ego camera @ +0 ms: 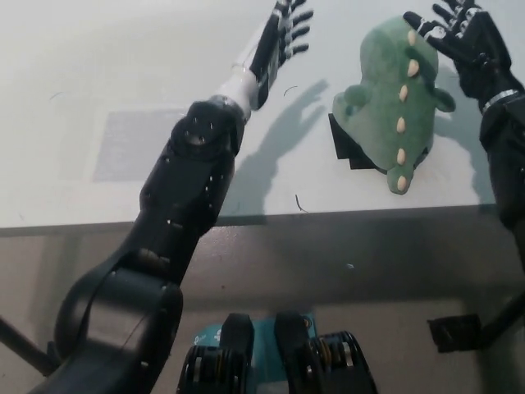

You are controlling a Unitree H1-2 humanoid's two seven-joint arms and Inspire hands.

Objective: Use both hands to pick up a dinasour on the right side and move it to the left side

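Note:
A green plush dinosaur (pixel 392 98) with cream spikes down its back lies on the right side of the white table (pixel 98 74), partly over a black square marker (pixel 346 148). My left hand (pixel 283 37) reaches across from the left, open with fingers spread, a short gap left of the dinosaur's head. My black right hand (pixel 459 37) hovers open at the toy's upper right side, its fingers close to or touching the plush. Neither hand holds the toy.
A faint grey rectangle (pixel 135 144) is marked on the table's left side. The table's front edge (pixel 262 217) runs across the middle of the view, with floor below. A dark object (pixel 455 332) sits on the floor at lower right.

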